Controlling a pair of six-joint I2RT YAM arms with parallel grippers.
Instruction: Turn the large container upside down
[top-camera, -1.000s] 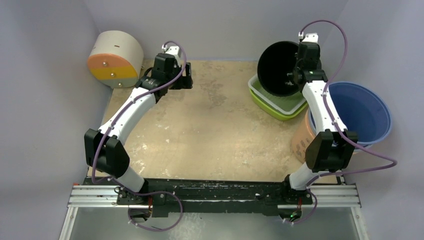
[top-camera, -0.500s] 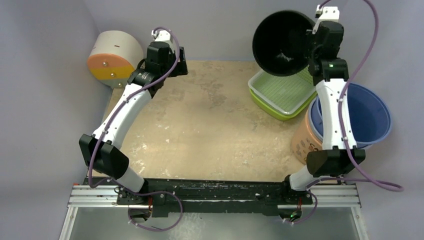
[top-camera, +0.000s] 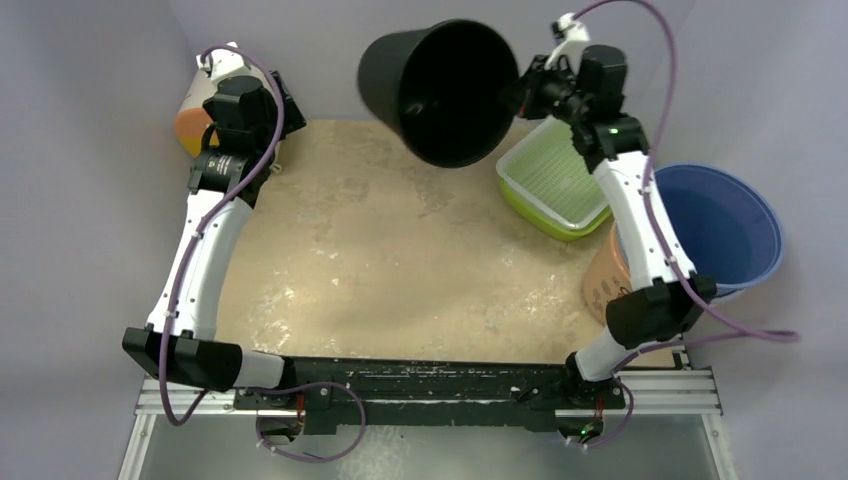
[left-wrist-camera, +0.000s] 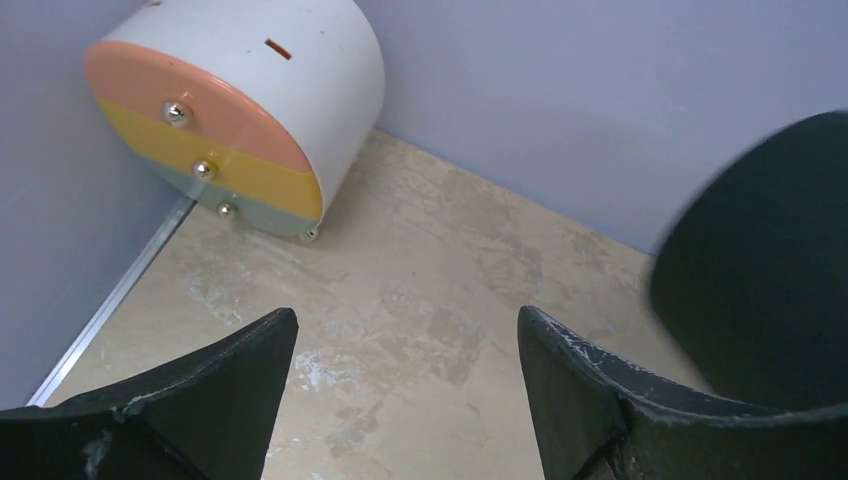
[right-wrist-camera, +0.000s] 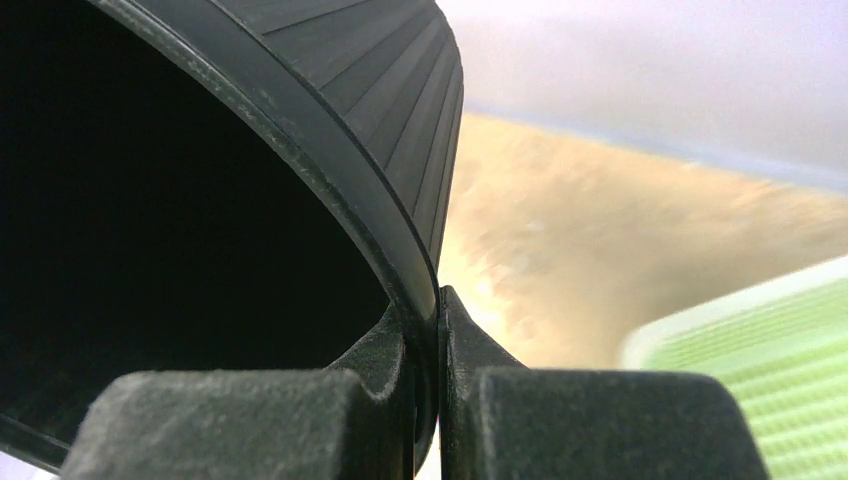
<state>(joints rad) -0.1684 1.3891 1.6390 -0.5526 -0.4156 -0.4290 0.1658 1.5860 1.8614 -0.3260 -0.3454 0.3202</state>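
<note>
The large container is a black ribbed bucket (top-camera: 440, 85), lifted off the table at the back centre, tilted with its mouth facing toward me. My right gripper (top-camera: 512, 95) is shut on its rim; in the right wrist view (right-wrist-camera: 432, 300) one finger is inside the bucket (right-wrist-camera: 200, 200) and one outside. My left gripper (top-camera: 262, 150) is raised at the back left, open and empty; in the left wrist view (left-wrist-camera: 405, 330) its jaws stand wide apart over bare table, with the bucket's side (left-wrist-camera: 760, 270) at the right.
A white drum with orange and yellow face (top-camera: 190, 110) stands in the back left corner, also in the left wrist view (left-wrist-camera: 240, 110). A green tray (top-camera: 560, 185) lies at the back right. A blue bucket (top-camera: 725, 225) nested in an orange one (top-camera: 605, 275) stands right.
My right gripper lifted the black bucket out of the green tray and swung it left and up, tipping its mouth toward me. My left arm rose and drew back toward the left corner.
</note>
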